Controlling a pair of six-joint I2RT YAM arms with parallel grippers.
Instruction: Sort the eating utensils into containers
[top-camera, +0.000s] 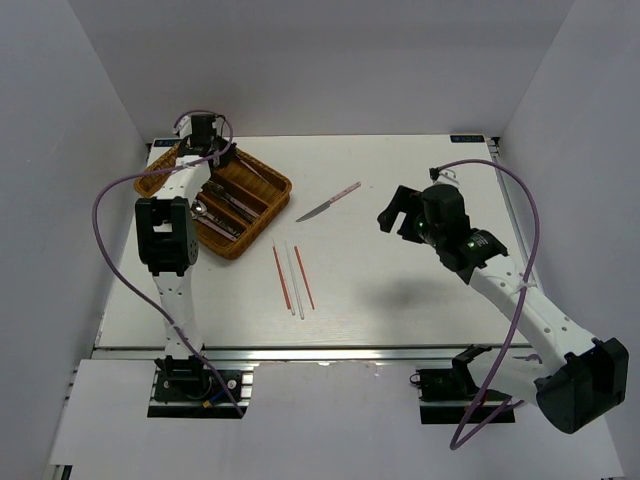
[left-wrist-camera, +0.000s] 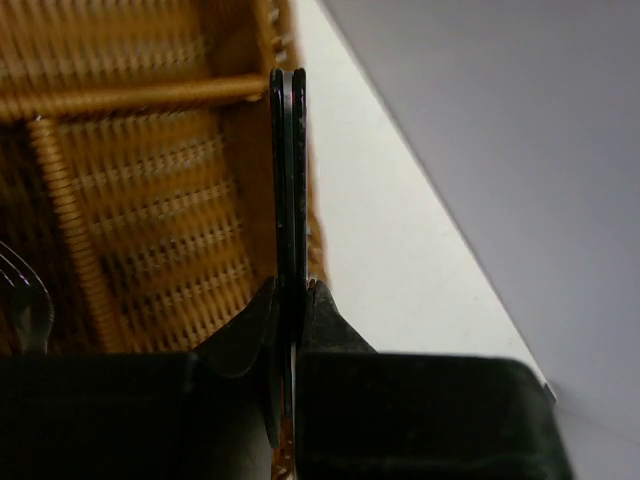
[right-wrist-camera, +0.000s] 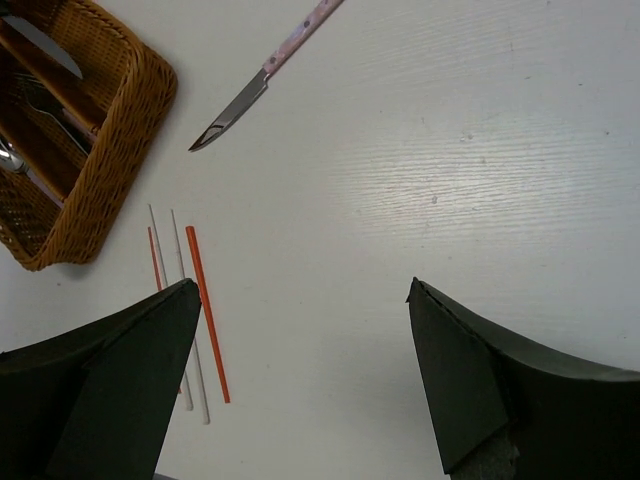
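The white surface shows a faint grain running across it. Toward its far left corner sits a brown wicker tray, turned at an angle to the edges. Just to the right of the tray lies a knife with a pink patterned handle, its blade end nearer the tray. Closer to the front, thin red and white chopsticks lie side by side, roughly parallel, apart from both the tray and the knife.
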